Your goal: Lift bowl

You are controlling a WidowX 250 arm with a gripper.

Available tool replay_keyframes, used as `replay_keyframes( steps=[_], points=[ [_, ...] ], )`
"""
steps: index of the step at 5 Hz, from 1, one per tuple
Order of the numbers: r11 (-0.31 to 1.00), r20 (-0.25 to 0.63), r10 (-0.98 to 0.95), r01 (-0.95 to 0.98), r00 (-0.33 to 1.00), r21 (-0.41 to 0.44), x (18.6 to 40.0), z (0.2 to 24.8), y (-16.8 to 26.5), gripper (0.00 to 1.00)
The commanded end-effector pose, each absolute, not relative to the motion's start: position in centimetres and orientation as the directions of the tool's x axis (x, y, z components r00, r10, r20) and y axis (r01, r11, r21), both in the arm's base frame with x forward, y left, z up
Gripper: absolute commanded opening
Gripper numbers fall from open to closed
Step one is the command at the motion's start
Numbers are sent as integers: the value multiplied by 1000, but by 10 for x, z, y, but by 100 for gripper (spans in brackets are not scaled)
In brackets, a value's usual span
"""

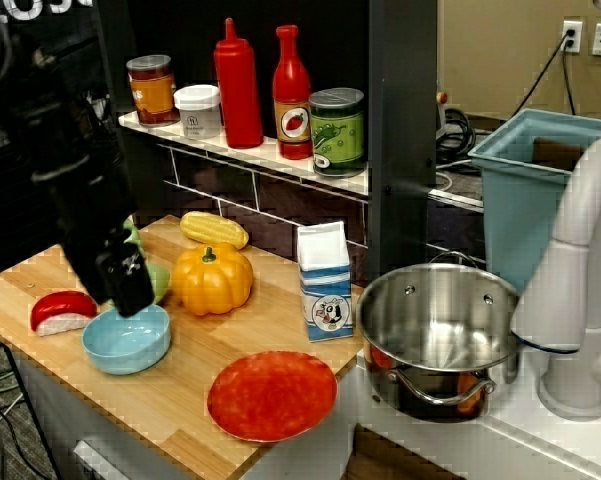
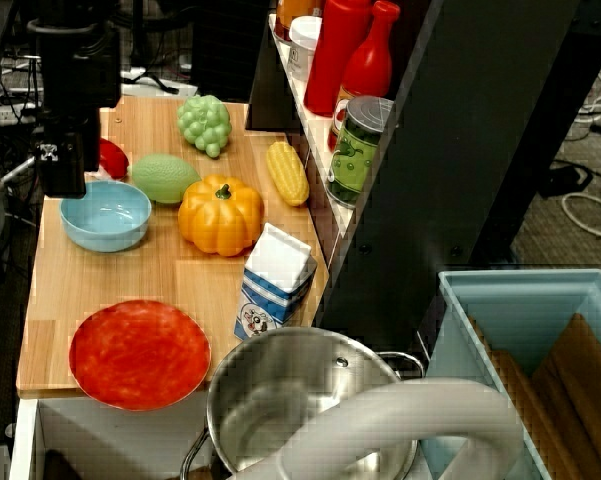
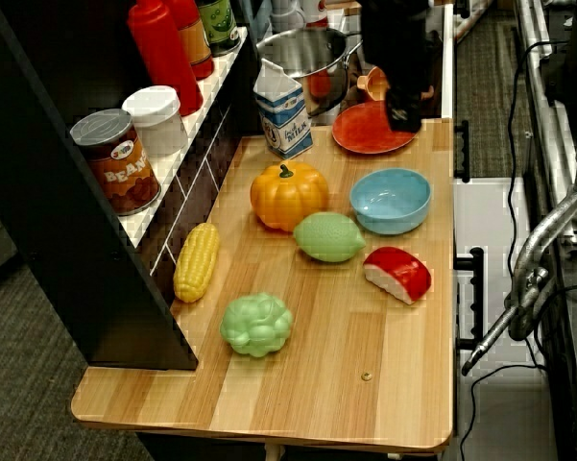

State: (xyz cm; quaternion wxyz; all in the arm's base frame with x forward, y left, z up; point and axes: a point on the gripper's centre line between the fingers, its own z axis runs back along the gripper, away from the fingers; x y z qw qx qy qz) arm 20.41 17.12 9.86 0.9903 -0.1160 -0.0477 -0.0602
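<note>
Bowl (image 1: 126,339) sits untouched just under the claw (image 1: 130,290), whose jaw state I cannot tell, so the approach seems underway, needing descent onto the rim.

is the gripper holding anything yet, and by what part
Nothing is held, as far as shown. The gripper hangs at the light-blue bowl's rim, bowl sitting on the counter; its jaws are unclear.

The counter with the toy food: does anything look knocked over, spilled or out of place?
Nothing stands out. The light-blue bowl sits upright and empty, the milk carton stands upright, and the pumpkin and red plate lie flat on the wooden counter.
</note>
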Motion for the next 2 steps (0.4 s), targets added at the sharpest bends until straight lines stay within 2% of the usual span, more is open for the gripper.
replay_keyframes(
  steps=[1, 2],
  points=[
    [981, 210, -139, 163, 968, -104, 205, 95, 189, 100],
    [978, 219, -136, 166, 966, -123, 204, 88, 197, 100]
  ],
)
